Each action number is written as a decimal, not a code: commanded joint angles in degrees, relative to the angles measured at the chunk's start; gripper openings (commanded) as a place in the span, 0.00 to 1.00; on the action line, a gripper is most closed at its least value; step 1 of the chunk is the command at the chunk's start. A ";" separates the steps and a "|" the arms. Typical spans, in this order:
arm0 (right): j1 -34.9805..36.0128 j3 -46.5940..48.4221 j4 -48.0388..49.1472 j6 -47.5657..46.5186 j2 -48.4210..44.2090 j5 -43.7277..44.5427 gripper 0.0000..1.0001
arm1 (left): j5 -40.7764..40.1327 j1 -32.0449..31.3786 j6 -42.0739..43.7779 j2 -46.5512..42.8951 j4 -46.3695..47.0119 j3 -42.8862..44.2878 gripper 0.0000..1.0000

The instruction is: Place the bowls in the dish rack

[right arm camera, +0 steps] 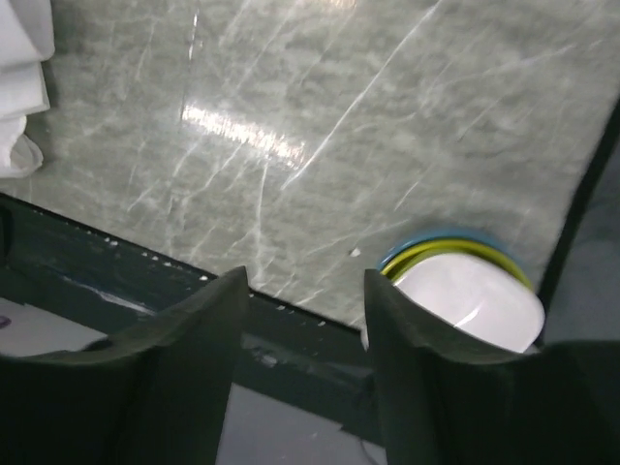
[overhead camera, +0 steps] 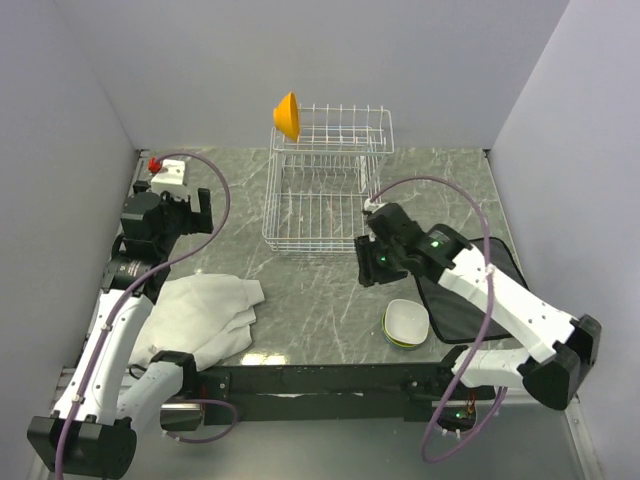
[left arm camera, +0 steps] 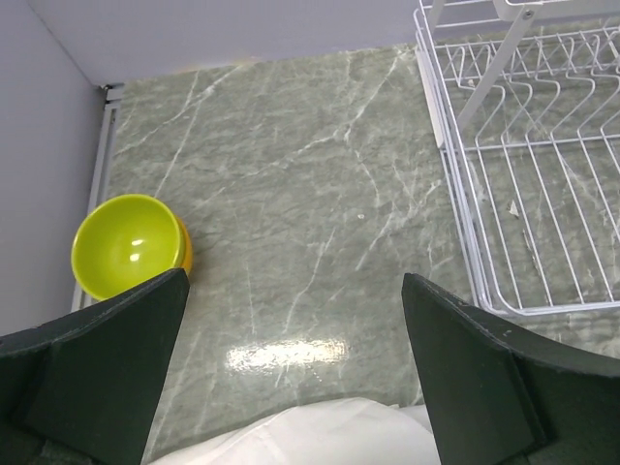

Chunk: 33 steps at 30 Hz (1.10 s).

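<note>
Grey-green marbled counter (overhead camera: 235, 190), boxed in by pale lavender walls (overhead camera: 420, 60). At far centre, a white wire dish rack (overhead camera: 318, 205): flat grid base on the near side, raised tier of prongs toward the back wall. Perched at the left end of that raised tier, one orange bowl (overhead camera: 287, 116), tipped up on its edge.

Near the right front edge, a stack of bowls (overhead camera: 406, 323) upright on the counter: pale white inside on top, lime rim under it, blue rim lowest. Just beside the stack, on its right, a dark mat (overhead camera: 470, 295).

Right tool (overhead camera: 368, 262) by the rack's near right corner, farther back than the stack. Seen from the right wrist: jaws parted partway, nothing between them, only counter and its dark front edge in the gap, with the stack off to the right of the fingers.

Left tool (left arm camera: 293, 283) over the left part of the counter, jaws spread wide, gripping nothing. Ahead of its left finger, close to the left wall, a lime bowl (left arm camera: 126, 244) upright, nested in a lower orange bowl (left arm camera: 185, 254). Rack at the right of that same view, well apart from the pair.

White cloth (overhead camera: 205, 315) crumpled at the near left, partly under the left arm.
</note>
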 commanded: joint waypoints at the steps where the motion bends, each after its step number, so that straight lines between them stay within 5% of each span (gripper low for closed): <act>1: 5.55 4.70 -6.81 15.00 2.00 8.02 0.63 | -1.44 1.05 2.24 -1.96 1.41 -0.28 0.99; 6: 1.96 -0.46 -9.64 18.87 2.26 10.06 0.67 | 0.41 4.12 0.57 -2.58 1.15 0.16 0.99; 15: -0.42 -13.05 -6.22 18.44 1.91 6.28 0.56 | -0.38 5.00 1.89 -6.35 -0.17 -0.98 0.99; 33: -1.22 -16.75 -1.21 16.24 4.99 4.35 0.38 | 1.29 6.59 -0.57 -10.04 -0.52 -5.82 0.99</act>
